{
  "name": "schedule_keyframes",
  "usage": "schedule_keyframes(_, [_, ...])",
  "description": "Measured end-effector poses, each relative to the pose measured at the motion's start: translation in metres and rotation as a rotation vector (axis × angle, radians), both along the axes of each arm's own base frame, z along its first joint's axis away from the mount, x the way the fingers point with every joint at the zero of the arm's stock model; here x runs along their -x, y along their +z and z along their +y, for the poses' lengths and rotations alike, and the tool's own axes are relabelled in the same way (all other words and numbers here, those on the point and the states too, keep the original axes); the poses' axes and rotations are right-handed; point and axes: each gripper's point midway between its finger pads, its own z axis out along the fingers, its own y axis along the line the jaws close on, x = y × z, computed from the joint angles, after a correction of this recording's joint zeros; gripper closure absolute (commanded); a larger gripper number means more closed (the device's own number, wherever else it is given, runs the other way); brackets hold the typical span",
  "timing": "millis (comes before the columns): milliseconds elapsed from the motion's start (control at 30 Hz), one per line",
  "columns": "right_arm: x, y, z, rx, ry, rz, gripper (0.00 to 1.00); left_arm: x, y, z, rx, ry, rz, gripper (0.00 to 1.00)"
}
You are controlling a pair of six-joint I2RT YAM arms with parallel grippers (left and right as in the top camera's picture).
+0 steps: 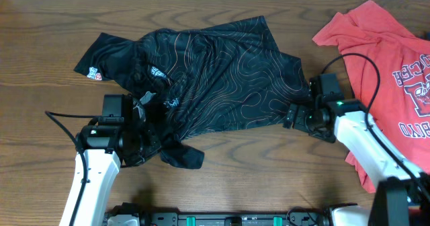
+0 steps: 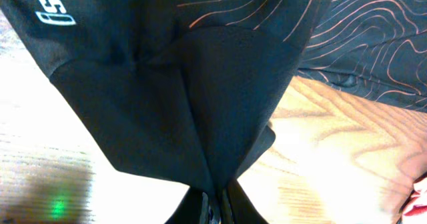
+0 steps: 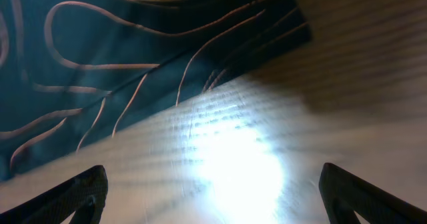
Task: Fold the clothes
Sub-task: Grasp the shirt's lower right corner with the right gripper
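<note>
Left jaws clamped on a fold at the near-left edge of the black shirt [image 1: 222, 71], crumpled at the middle of the wooden surface [image 1: 269, 165]; right jaws spread apart beside its right edge; red shirt [image 1: 390, 58] lies at right.

Black shirt [image 1: 215, 71], orange contour lines, crumpled at centre; red T-shirt [image 1: 390, 58], white lettering, rumpled to right, apart.

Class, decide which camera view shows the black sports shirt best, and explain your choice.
The overhead view: it shows the whole black shirt spread crumpled on the table. The left wrist view shows only a fold pinched in the left gripper; the right wrist view shows only a patterned edge.
</note>
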Motion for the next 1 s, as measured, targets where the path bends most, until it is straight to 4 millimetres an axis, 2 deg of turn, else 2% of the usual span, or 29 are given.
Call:
schedule_keyframes(133, [-0.009,-0.026,0.002,-0.023,-0.070,-0.022,0.01,0.007,-0.001,0.000,-0.001,-0.002,0.028,0.93])
schedule_keyframes(267, [-0.043,-0.023,0.005,-0.047,-0.124,-0.142,0.01,0.008,-0.001,0.000,-0.002,-0.003,0.033,0.92])
schedule_keyframes(367, [-0.067,-0.021,0.007,-0.058,-0.141,-0.219,0.08,0.008,-0.002,0.001,-0.006,-0.002,0.034,0.92])
schedule_keyframes(400, [-0.075,-0.021,0.007,-0.062,-0.148,-0.244,0.18,0.008,-0.002,0.001,-0.009,-0.002,0.034,0.92])
schedule_keyframes(467, [-0.081,-0.024,0.007,-0.059,-0.149,-0.255,0.46,0.008,-0.002,0.002,-0.013,-0.003,0.036,0.92])
schedule_keyframes(567, [-0.079,-0.029,0.005,-0.054,-0.167,-0.237,0.99,0.010,-0.003,0.003,-0.018,-0.003,0.043,0.92])
schedule_keyframes(767, [-0.065,-0.033,0.003,-0.070,-0.187,-0.165,0.99,0.010,-0.003,0.004,-0.023,-0.003,0.043,0.94])
schedule_keyframes(933, [-0.021,-0.027,-0.014,-0.045,-0.177,-0.007,0.99,0.013,-0.002,0.004,-0.028,-0.021,0.049,0.94])
schedule_keyframes(1000, [-0.010,-0.011,-0.023,-0.033,-0.158,0.017,0.99,0.012,0.004,0.005,-0.033,-0.035,0.042,0.94])
